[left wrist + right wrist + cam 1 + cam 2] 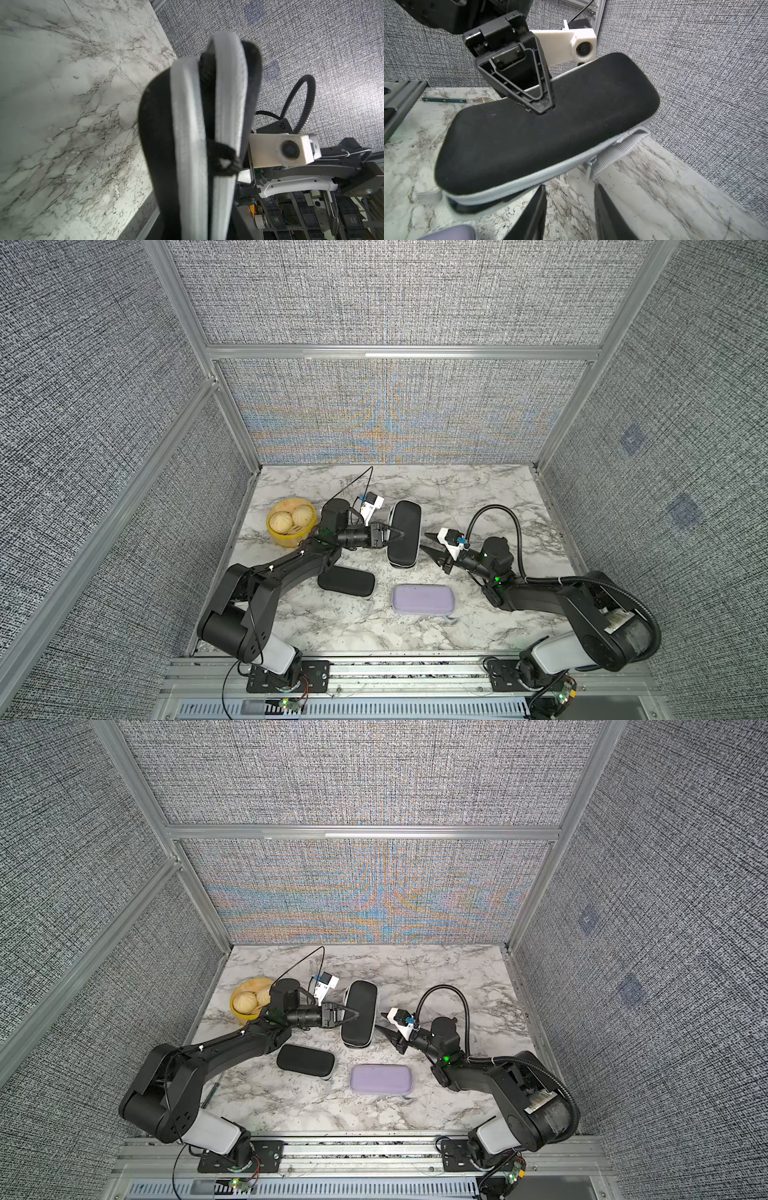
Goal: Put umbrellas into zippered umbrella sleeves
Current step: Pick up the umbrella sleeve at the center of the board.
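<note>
Black case (404, 533) lay behind the lavender case (423, 600), tilted, with its long axis running away from the lavender case toward the back wall. Your left gripper (388, 534) was clamped on its middle, one finger pressing the top shell. Your right gripper (429, 545) stood just beside the case's other long edge, jaws a narrow gap apart, with only marble between them. The zipper looked partly open. Its pull (589, 167) hung on the right gripper's side, toward the end far from the lavender case. My judgement: you needed to move the right jaws along that long axis to the pull, since your left arm was occupied holding.
</note>
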{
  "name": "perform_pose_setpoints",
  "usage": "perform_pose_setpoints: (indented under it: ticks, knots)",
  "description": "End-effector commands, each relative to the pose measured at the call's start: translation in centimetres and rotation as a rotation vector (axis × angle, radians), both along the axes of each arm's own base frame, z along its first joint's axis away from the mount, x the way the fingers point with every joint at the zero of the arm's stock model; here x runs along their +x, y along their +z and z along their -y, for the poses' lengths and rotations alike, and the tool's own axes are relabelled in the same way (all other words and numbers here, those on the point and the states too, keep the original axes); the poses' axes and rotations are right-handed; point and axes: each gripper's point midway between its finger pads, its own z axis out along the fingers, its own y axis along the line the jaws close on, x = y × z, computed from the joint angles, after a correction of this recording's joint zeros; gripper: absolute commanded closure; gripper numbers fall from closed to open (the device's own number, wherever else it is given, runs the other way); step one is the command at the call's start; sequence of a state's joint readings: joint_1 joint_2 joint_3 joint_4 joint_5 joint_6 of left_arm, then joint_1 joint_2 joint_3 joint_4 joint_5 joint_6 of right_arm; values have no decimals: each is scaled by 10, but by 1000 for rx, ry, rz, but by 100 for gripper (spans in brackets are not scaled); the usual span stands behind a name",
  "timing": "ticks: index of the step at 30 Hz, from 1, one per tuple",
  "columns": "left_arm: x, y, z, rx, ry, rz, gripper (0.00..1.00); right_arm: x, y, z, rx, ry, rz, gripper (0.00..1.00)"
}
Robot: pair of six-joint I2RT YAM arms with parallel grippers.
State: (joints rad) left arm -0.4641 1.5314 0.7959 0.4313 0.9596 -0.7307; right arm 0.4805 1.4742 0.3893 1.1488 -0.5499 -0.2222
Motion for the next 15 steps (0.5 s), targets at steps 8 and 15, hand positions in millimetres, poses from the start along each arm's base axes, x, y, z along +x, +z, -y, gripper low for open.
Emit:
perform_pose_setpoints:
  ticks: [8,15]
  knots:
    - [0,7,2,-11,-17,38,100,5,9,-13,-20,8,84,73]
    - [-5,3,2,-4,-28,30,100,14,0,-12,-27,-20,66,72]
